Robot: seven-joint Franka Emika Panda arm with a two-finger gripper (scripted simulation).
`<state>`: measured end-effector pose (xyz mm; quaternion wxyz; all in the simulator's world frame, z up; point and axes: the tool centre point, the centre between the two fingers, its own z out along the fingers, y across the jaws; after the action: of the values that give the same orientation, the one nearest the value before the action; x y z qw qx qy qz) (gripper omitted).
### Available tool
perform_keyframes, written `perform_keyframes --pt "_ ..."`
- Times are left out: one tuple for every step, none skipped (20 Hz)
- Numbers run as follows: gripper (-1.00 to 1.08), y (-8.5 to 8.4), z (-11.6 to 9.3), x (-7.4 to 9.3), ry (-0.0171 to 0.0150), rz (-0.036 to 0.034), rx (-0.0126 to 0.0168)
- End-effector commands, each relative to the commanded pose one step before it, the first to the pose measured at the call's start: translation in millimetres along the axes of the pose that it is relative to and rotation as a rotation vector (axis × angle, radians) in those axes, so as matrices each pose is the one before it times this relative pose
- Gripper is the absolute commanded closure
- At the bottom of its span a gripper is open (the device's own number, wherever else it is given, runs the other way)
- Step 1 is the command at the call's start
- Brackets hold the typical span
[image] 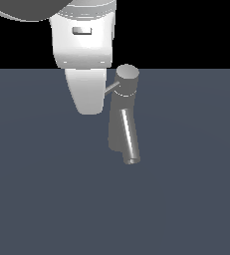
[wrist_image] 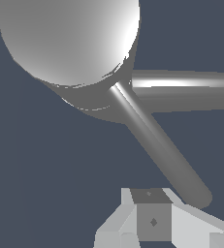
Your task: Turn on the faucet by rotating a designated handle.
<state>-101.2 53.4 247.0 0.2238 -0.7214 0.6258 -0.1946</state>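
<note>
Flat slate-blue floor fills the lower part of the exterior view, w/ plain black background above a straight horizon line. No texture on it, no other loose items visible.

Nearest to the exterior cam: the open mouth of the spout, a slanted grey tube running down from the faucet toward the viewer and slightly to the exterior view's right. Faucet stands approx centre of the floor, tapered column upright, round cap on top poking just above the horizon. Column's base is partly hidden behind the spout.

Handle is a thin rod leaving the cap toward the exterior view's left; only a short bit shows, its far end disappears behind the white arm. Arm is cut off by the top edge, so upper links can't be seen.

Gripper: in the exterior view fingers aren't separable from the white body. Wrist view shows just one dark pad w/ white housing at the frame edge, close beside the handle's rounded tip, no visible gap between them. Other finger out of frame, so can't tell if jaws are apart or together. Nothing seen gripped. Cap looms large and bright in the wrist view, spout branching off beyond.
</note>
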Motion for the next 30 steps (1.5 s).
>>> perform_keyframes --pt "1.08 5.62 0.65 12.57 0.01237 0.02123 -0.00432" --pt "1.08 0.95 -0.05 0.69 0.0 0.0 0.0" --pt "1.08 0.94 -0.05 0.68 0.0 0.0 0.0" --pt "1.08 0.96 0.15 0.94 0.00028 0.00049 -0.0004" --pt "1.08 0.92 -0.05 0.67 0.0 0.0 0.0" --pt "1.08 0.91 -0.05 0.66 0.0 0.0 0.0" --pt "1.08 0.93 0.09 0.84 0.0002 0.00035 -0.00028" --pt "1.08 0.9 -0.05 0.65 0.0 0.0 0.0" --pt "1.08 0.89 -0.04 0.64 0.0 0.0 0.0" --pt "1.08 0.9 0.09 0.83 0.0002 0.00035 -0.00028" --pt "1.08 0.87 -0.04 0.63 0.0 0.0 0.0" --pt "1.08 0.87 -0.04 0.63 0.0 0.0 0.0" --pt "1.08 0.89 0.15 0.89 0.00028 0.00049 -0.0004" --pt "1.08 0.85 -0.04 0.62 0.0 0.0 0.0" --pt "1.08 0.85 -0.04 0.61 0.0 0.0 0.0" --pt "1.08 0.84 -0.04 0.61 0.0 0.0 0.0" --pt "1.08 0.87 0.15 0.87 0.00027 0.0005 -0.00039" --pt "1.08 0.83 -0.04 0.6 0.0 0.0 0.0" --pt "1.08 0.82 -0.04 0.6 0.0 0.0 0.0" --pt "1.08 0.81 -0.04 0.59 0.0 0.0 0.0" --pt "1.08 0.84 0.15 0.86 0.00027 0.0005 -0.00039" --pt "1.08 0.8 -0.04 0.59 0.0 0.0 0.0" --pt "1.08 0.8 -0.04 0.58 0.0 0.0 0.0" --pt "1.08 0.82 0.09 0.77 0.00019 0.00036 -0.00027" --pt "1.08 0.79 -0.04 0.58 0.0 0.0 0.0" --pt "1.08 0.79 -0.04 0.58 0.0 0.0 0.0" --pt "1.08 0.78 -0.04 0.57 0.0 0.0 0.0" --pt "1.08 0.82 0.15 0.84 0.00026 0.00051 -0.00038" --pt "1.08 0.78 -0.03 0.57 0.0 0.0 0.0" --pt "1.08 0.78 -0.03 0.57 0.0 0.0 0.0"
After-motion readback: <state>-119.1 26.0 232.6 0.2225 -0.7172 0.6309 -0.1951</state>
